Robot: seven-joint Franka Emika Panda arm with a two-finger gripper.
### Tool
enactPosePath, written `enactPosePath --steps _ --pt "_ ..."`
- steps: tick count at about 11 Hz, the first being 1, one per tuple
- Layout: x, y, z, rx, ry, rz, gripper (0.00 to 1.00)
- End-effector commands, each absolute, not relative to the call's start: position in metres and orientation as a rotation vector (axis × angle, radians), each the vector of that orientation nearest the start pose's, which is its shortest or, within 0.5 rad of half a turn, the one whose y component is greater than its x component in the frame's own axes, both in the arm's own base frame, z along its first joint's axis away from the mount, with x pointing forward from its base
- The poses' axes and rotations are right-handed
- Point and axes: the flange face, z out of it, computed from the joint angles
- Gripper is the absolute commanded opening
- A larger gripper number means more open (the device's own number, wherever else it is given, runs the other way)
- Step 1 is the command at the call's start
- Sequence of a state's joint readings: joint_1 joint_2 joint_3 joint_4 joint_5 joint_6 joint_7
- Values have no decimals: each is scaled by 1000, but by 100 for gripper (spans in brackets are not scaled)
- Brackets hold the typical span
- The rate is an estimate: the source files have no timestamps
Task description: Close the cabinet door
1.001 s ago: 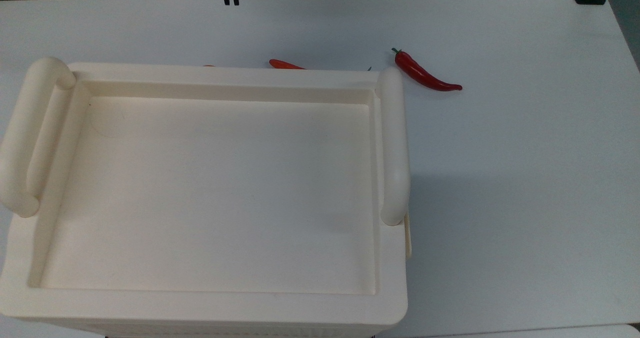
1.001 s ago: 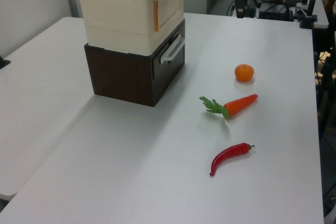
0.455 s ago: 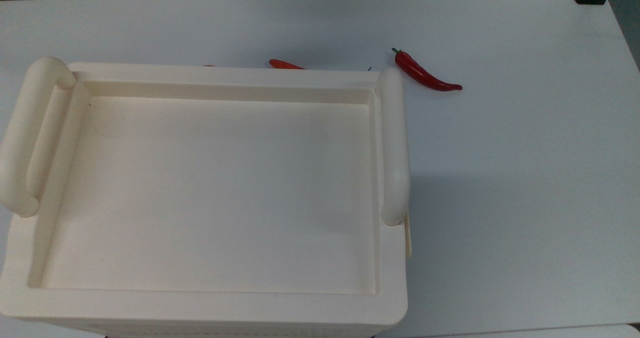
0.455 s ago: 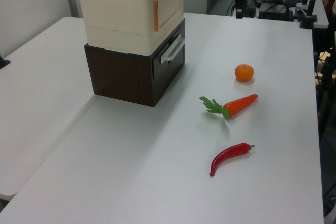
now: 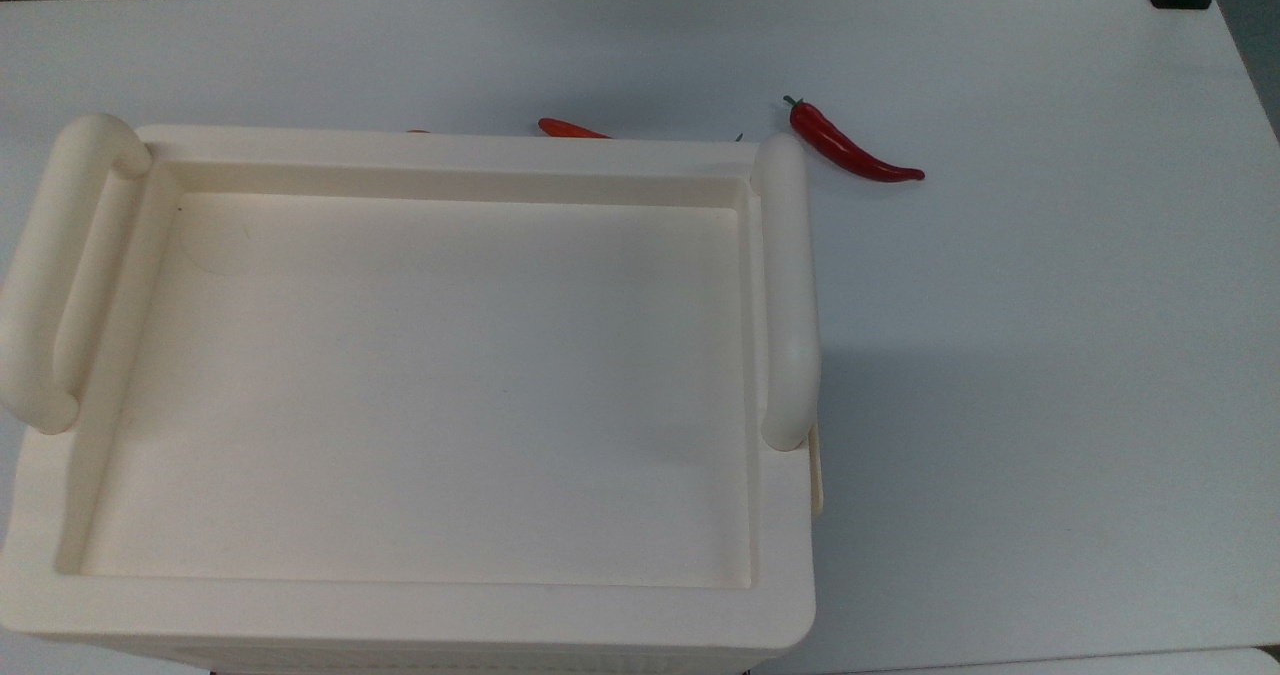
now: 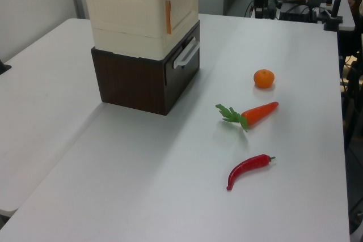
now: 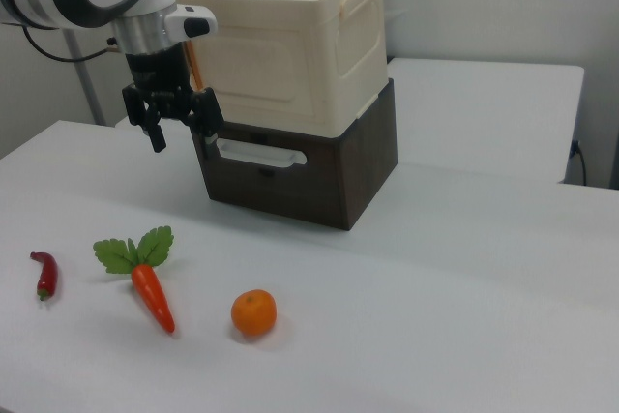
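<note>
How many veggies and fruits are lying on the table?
3: a red chili pepper nearest the left view's camera, a carrot in the middle, an orange farthest. The cabinet might hide more.

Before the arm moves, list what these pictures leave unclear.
- Carrot: in the top view the cabinet hides all but one end.
- Door: the left view sees it at a slant, and in the right view the arm stands in front of it, so whether it is fully shut cannot be told.
- Gripper: the right view does not settle whether it touches the door.
- Cabinet: the top view's bottom edge cuts it off.
</note>
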State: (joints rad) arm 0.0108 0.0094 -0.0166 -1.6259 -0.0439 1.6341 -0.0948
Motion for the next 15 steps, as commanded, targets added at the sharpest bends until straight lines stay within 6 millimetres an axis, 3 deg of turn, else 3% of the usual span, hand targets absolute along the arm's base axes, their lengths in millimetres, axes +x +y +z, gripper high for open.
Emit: enactPosePath --steps 1,15 --pt "555 -5 603 -3185 -154 -9 100" --pt "554 -6 604 -3184 -139 -9 100"
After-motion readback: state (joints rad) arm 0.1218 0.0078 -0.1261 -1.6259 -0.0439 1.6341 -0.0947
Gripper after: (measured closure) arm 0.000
